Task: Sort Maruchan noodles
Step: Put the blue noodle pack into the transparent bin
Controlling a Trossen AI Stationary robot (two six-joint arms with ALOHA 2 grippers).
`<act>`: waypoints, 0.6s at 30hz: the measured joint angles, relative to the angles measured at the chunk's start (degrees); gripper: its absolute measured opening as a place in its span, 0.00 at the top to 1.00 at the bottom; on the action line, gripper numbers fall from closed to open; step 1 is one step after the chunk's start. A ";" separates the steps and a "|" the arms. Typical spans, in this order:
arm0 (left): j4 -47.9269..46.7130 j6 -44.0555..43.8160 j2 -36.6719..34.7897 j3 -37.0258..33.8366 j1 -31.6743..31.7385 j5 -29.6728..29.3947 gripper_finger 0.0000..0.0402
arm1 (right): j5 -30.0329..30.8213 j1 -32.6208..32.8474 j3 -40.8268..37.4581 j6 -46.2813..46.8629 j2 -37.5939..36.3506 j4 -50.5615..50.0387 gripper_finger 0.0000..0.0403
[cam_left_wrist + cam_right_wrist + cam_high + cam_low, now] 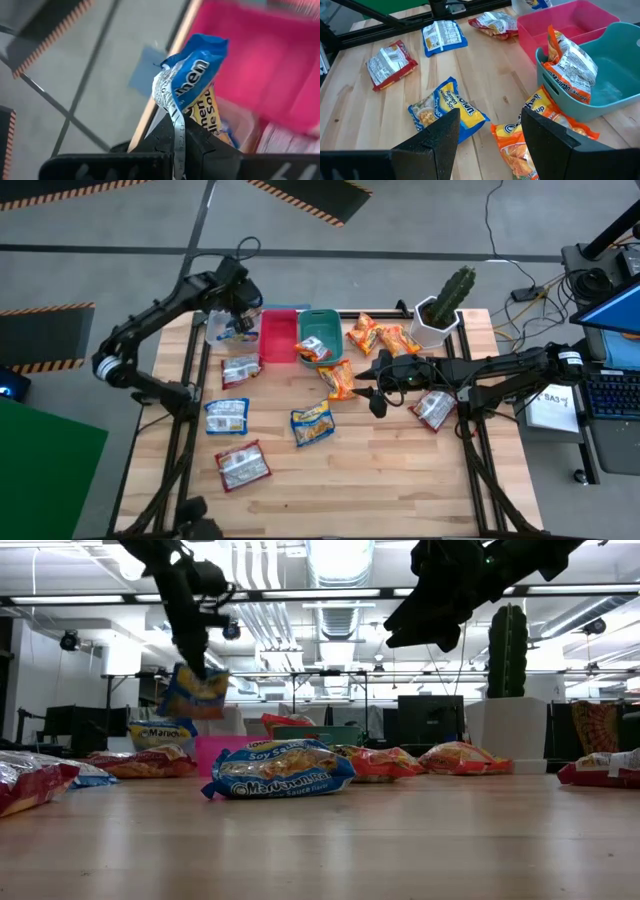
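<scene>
My left gripper is at the table's far left, shut on a blue Maruchan noodle packet that hangs over the clear bin. My right gripper hovers open above the table's middle, touching nothing. Below it lie a blue and yellow packet and an orange packet. Other packets lie flat on the wood: red, blue, red, red and two orange. An orange packet leans on the rim of the teal bin. My left gripper pinches the blue packet between its two fingers by one end, where the white back seam runs in between them. The fingers slant down from above. The packet hangs below them, lifted clear of the table, above the clear bin.
A pink bin stands between the clear and teal bins along the far edge. A cactus in a white pot stands at the far right corner. Bare wood lies toward the near edge.
</scene>
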 joint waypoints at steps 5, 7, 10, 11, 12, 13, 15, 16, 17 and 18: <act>-2.28 5.92 4.46 1.65 1.58 -0.14 1.00 | 0.00 -0.02 -0.04 -0.06 0.02 0.00 0.50; -1.39 6.50 5.80 2.42 2.07 -0.02 1.00 | 0.05 -0.02 -0.04 -0.79 0.02 0.00 0.50; -2.29 7.22 7.96 4.07 2.52 1.81 1.00 | 0.09 -0.04 -0.04 -1.31 0.01 0.00 0.50; -3.73 7.59 8.76 4.59 2.65 2.37 1.00 | 0.10 -0.14 -0.04 -1.40 0.02 0.02 0.50; -5.70 7.75 9.67 5.23 2.67 2.64 1.00 | 0.11 -0.15 -0.04 -1.48 0.01 0.00 0.50; -8.06 7.81 10.50 6.04 2.66 2.78 1.00 | 0.11 -0.15 -0.04 -1.49 0.01 0.00 0.50; -12.89 7.74 11.89 7.74 2.78 2.85 1.00 | 0.11 -0.15 -0.04 -1.59 0.00 0.00 0.50; -14.77 7.58 12.48 8.61 2.83 2.87 1.00 | 0.13 -0.15 -0.04 -1.82 0.00 0.02 0.50; -15.79 7.51 13.01 9.27 2.96 2.86 1.00 | 0.13 -0.15 -0.04 -2.00 0.00 0.02 0.50; -15.96 7.45 13.44 9.73 3.00 2.86 1.00 | 0.11 -0.15 -0.04 -2.16 0.01 0.01 0.50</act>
